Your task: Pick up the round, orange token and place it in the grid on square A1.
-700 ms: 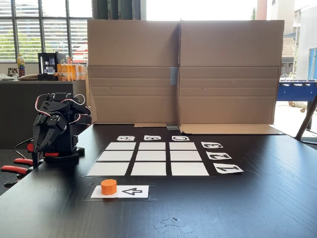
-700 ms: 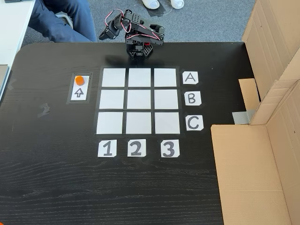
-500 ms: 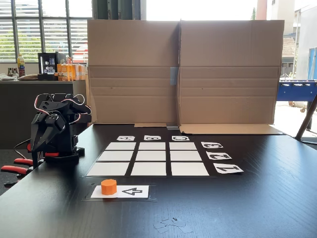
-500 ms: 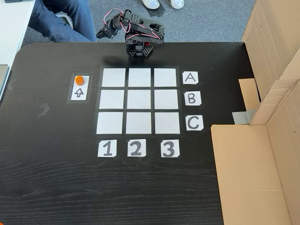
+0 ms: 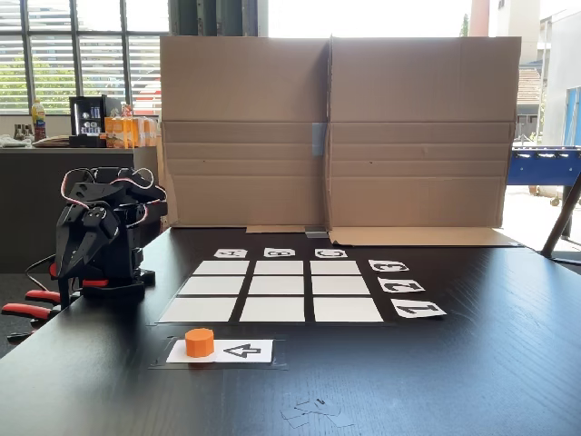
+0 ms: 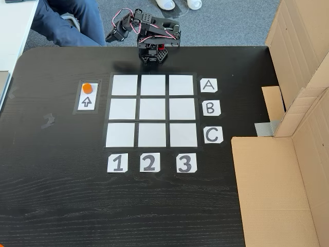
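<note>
Orange plastic token [image 6: 87, 87], a short faceted puck, sits on the far end of a white paper card with a black arrow [image 6: 87, 101], just beside the grid's column-1 side; in a fixed view from table level it shows at [image 5: 200, 341]. Card looks like a fixed pickup station, so the start pose repeats each run. Grid of nine white cells with black gaps [image 6: 152, 110] has A/B/C labels along one edge and 1/2/3 along another, so square A1 [image 6: 124, 85] is the corner cell nearest both the token card and the arm base, a short carry. Black arm sits folded at the table edge, gripper [image 5: 74, 252] pointing down beside its own base, well apart from the token. Fingers look closed or nearly closed with nothing in them, though the black-on-black detail is too poor to be sure. Red-handled clamps [image 5: 27, 302] hold the base to the table. Brown cardboard sheets [image 5: 336, 127] stand behind the grid, probably a plain backdrop. Pick not yet started; next move would be swinging out over the card and opening.
</note>
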`<state>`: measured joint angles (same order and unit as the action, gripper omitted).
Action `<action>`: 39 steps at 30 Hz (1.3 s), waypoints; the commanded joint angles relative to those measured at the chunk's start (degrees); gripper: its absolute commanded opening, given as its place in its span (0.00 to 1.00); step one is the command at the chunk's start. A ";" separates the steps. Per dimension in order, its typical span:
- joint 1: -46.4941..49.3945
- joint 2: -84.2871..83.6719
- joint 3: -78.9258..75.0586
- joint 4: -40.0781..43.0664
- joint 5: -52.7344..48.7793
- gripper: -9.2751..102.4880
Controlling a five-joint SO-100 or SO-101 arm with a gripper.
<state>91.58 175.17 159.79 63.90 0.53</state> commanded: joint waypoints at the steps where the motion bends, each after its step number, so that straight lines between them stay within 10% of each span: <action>1: -0.53 -6.68 -6.77 -0.44 -0.35 0.14; 22: -9.84 -52.47 -49.04 15.29 -0.18 0.20; 39: -16.17 -66.62 -55.99 5.62 1.76 0.36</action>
<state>76.29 109.86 106.79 70.31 1.67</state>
